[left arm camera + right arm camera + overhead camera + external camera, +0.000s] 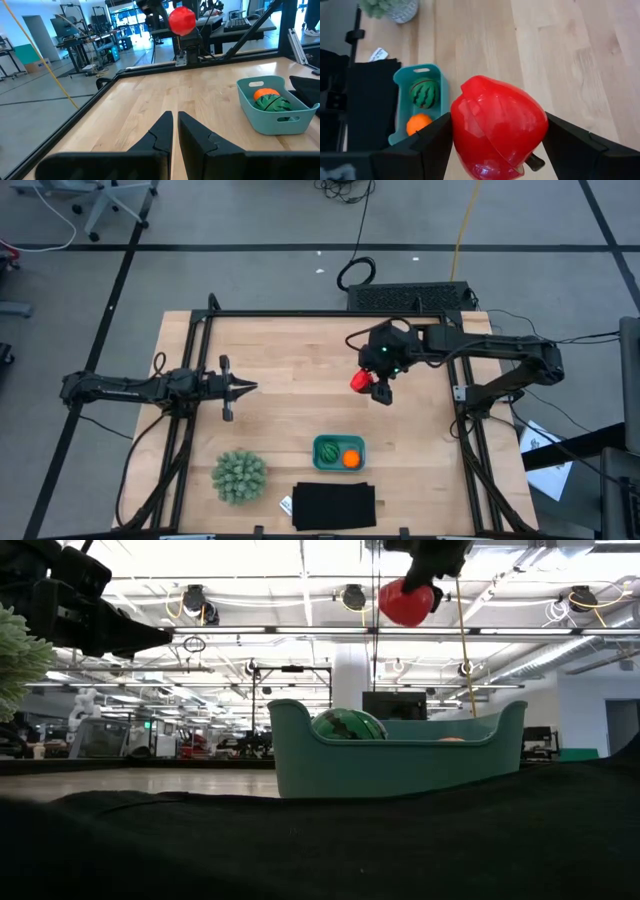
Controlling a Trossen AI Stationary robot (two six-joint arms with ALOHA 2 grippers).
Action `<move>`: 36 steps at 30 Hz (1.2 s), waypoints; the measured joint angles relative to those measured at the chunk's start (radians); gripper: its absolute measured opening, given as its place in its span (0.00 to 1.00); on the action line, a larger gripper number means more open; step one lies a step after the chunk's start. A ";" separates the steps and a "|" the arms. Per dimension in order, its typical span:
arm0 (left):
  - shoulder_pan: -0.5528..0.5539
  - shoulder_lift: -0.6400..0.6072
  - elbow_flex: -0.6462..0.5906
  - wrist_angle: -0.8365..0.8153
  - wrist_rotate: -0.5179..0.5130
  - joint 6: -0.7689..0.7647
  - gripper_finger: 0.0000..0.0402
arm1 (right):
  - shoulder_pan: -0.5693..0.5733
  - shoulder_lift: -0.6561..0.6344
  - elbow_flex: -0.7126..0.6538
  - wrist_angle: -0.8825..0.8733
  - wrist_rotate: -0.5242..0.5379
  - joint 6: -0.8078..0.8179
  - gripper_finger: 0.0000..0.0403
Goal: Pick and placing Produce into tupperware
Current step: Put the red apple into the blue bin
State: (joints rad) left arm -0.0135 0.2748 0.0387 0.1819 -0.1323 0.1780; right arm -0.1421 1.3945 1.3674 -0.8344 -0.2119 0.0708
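Above table [290, 370], fingers [427, 145] clamping red fruit [495, 127]

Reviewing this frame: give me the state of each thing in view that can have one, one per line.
Red fruit: held in the air, clear of the table.
Right gripper: shut on the red fruit.
Left gripper: shut, empty, waiting at the table's left.
Teal tupperware: upright, uncovered.
Green striped ball: in the tupperware.
Orange ball: in the tupperware.

Orange ball [452, 739] mostly hidden behind tupperware [400, 765] wall, low view; spiky plant [18, 660] cut by edge.
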 joint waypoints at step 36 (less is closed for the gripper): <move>0.000 0.000 0.000 -0.005 0.000 -0.003 0.08 | 0.343 0.125 -0.191 0.384 0.011 -0.020 0.66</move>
State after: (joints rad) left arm -0.0135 0.2749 0.0387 0.1764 -0.1318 0.1745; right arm 0.2013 1.5192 1.1763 -0.4507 -0.2010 0.0512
